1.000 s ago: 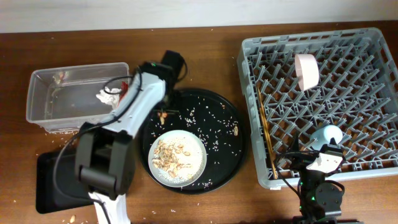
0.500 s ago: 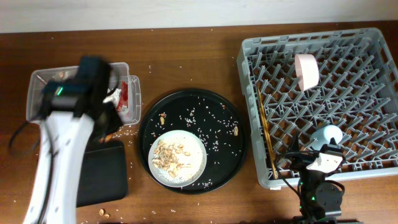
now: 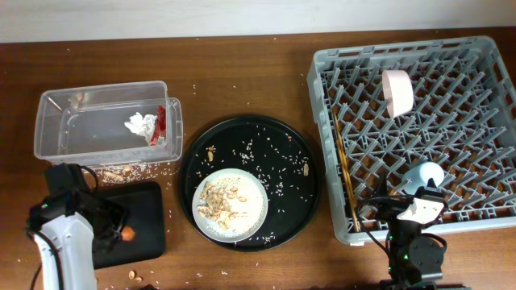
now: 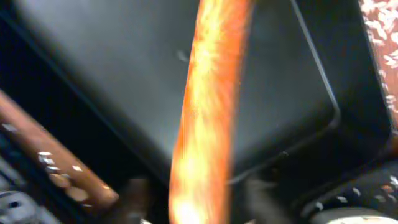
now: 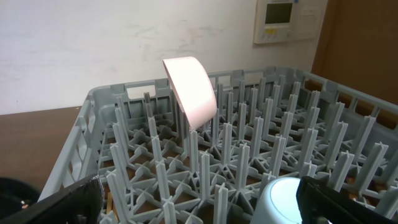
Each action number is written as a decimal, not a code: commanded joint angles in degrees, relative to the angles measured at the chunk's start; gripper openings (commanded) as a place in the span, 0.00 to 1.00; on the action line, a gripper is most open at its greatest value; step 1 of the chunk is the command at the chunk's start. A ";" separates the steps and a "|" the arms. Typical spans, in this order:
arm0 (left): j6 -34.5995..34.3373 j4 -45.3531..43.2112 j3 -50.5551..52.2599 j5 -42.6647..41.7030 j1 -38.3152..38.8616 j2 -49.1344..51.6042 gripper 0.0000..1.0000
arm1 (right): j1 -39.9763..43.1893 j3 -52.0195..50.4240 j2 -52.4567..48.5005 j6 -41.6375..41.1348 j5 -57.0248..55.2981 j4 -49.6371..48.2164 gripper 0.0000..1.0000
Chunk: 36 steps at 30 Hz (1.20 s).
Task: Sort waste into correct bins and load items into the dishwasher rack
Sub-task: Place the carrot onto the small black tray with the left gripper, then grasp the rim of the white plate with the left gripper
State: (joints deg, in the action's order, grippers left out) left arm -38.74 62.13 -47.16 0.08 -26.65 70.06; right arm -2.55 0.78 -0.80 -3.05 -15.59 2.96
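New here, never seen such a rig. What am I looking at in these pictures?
Two robot arms at a table. One picture looks down from above; the other two come from a camera on each wrist. The left hand is by a flat black tray, a carrot piece at its tip; too blurred to say if it is gripped. The right hand is open near a blue cup in the rack, with a bowl and chopsticks. The clear tub holds a tissue and red wrapper; a plate of scraps sits on a round tray.
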 commanded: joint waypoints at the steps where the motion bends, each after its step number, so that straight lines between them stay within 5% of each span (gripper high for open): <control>1: -0.46 -0.81 -1.36 -10.69 -0.28 -0.57 0.99 | 0.33 -0.46 0.44 -0.37 -0.09 0.17 0.98; 6: 2.51 -0.44 -7.63 -17.46 2.71 -0.57 0.99 | 0.33 -0.46 0.44 -0.37 -0.09 0.17 0.98; 9: 6.47 -1.70 -12.26 -17.20 10.10 -0.55 0.90 | 0.33 -0.46 0.44 -0.37 -0.09 0.17 0.98; 10: 8.92 -3.23 -13.44 -17.09 14.03 -0.55 0.82 | 0.33 -0.46 0.44 -0.37 -0.09 0.17 0.98; 15: 19.17 -11.74 -14.23 -12.09 35.10 1.03 0.74 | 0.33 -0.46 0.44 -0.37 -0.09 0.17 0.98; 25: 24.41 -16.92 -15.06 -3.67 65.11 22.38 0.64 | 0.33 -0.46 0.44 -0.37 -0.09 0.17 0.98; 31: 25.64 -16.65 -15.04 -2.38 71.89 27.36 0.57 | 0.33 -0.46 0.44 -0.37 -0.09 0.17 0.98; 36: 25.68 -16.41 -15.02 -2.16 74.16 28.70 0.32 | 0.33 -0.46 0.44 -0.39 -0.09 0.17 0.98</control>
State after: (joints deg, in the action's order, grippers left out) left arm -13.82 45.43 -61.10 -3.11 46.46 97.10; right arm -2.55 0.78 -0.80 -3.05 -15.59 2.96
